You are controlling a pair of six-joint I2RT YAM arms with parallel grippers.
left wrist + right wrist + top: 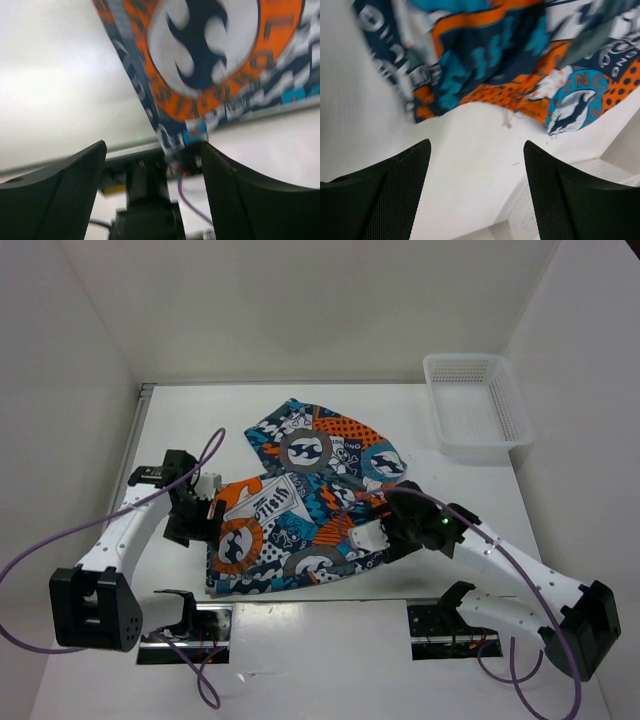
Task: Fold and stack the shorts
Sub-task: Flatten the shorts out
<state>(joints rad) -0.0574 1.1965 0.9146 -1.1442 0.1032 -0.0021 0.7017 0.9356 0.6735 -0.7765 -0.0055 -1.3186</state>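
The patchwork shorts (300, 510) lie spread on the white table (180, 430), one part reaching toward the back and one toward the near edge. My left gripper (207, 508) is open and empty at the shorts' left edge. In the left wrist view the fabric (215, 60) with an orange ring emblem lies just beyond the open gripper (152, 150). My right gripper (372, 540) is open and empty at the shorts' right edge. In the right wrist view the cloth (485, 55) lies ahead of the gripper (476, 150), with bare table between the fingers.
A white plastic mesh basket (478, 405) stands at the back right of the table. White walls close in the left, back and right. Purple cables loop off both arms near the front edge.
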